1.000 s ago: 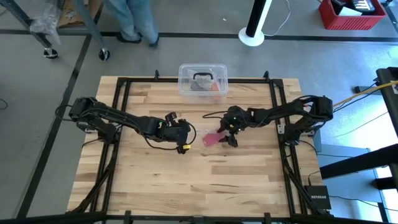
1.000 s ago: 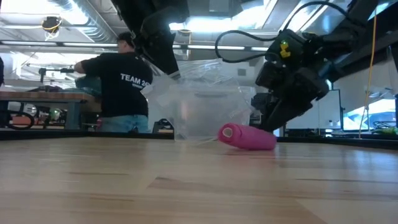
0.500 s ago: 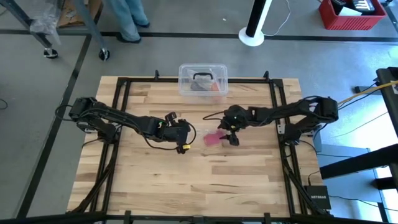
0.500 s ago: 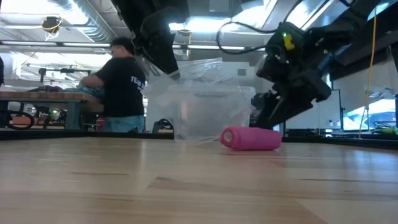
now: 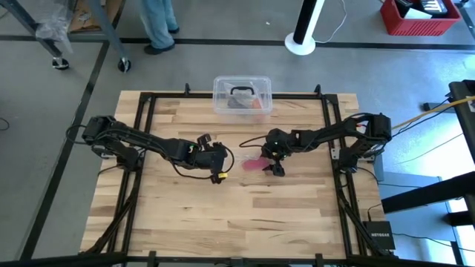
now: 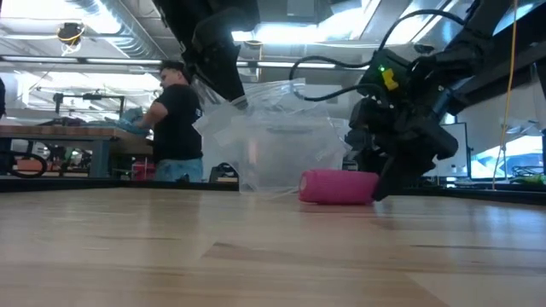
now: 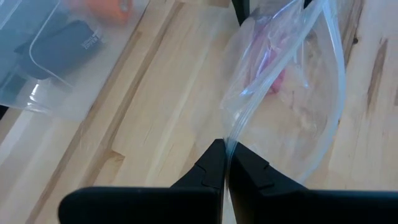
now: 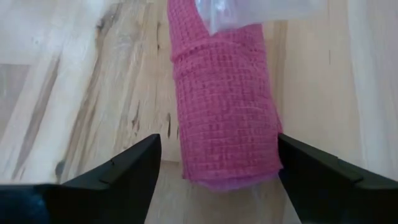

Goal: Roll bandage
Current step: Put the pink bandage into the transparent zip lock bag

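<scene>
The bandage is a small pink roll (image 5: pixel 254 164) lying on its side on the table's middle; it also shows in the low view (image 6: pixel 338 187) and the right wrist view (image 8: pixel 224 93). My right gripper (image 8: pixel 217 146) is open and low at the table, with one finger on each side of the roll's near end. My left gripper (image 7: pixel 226 152) is shut on a clear plastic bag (image 7: pixel 292 93) left of the roll. The bag's far part reaches over the roll's other end (image 8: pixel 249 15). My left gripper pinches the clear bag's near edge (image 7: pixel 229 142) between its two fingertips, coming down at a slant from the table's left. The bag spreads away from the fingers toward the roll, partly raised off the table. My right gripper: one finger (image 8: pixel 292 155) stands right against the roll's side; I cannot tell whether it touches.
A clear plastic box (image 5: pixel 242 95) with a black handle stands at the table's far edge, behind the roll. A black frame (image 5: pixel 326 111) runs along the table's sides. A person (image 6: pixel 175 119) stands in the room beyond the table.
My right gripper has come down to the table and a little toward the left edge, so its open fingers now stand on either side of the roll's end. The roll has settled from slightly tilted to level.
</scene>
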`<state>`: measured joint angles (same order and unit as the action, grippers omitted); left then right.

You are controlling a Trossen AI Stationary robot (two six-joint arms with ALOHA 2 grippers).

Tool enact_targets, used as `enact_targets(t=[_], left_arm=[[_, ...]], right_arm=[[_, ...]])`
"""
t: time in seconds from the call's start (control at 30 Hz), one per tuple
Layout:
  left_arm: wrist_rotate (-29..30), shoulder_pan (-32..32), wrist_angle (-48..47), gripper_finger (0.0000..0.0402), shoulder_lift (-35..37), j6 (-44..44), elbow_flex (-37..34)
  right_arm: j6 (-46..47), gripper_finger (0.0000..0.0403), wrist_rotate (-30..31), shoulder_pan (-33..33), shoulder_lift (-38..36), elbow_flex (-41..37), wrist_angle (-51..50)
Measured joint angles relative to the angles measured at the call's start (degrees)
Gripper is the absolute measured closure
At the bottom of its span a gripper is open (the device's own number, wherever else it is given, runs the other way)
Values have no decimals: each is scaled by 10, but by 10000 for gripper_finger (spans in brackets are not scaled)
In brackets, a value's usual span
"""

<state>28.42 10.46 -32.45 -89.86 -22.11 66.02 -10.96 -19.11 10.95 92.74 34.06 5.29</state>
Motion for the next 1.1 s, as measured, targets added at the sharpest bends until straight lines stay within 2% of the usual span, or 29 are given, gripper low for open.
enact_targets(t=[0.27,0.5,0.63,0.77,0.93,1.1], left_arm=[[0,0,1,396,0,1,0],[0,0,1,396,0,2,0],[0,0,1,396,0,2,0],[0,0,1,396,0,2,0],[15,-1,0,396,0,2,0],[35,-1,1,396,0,-6,0]], right_arm=[[-7,122,12,-21,-1,-2,39],[4,157,47,-28,-1,-2,47],[5,193,45,-28,2,-2,48],[3,247,45,-27,-1,-1,46],[-7,311,71,-28,-44,0,-41],[3,344,119,-38,-146,-1,-181]])
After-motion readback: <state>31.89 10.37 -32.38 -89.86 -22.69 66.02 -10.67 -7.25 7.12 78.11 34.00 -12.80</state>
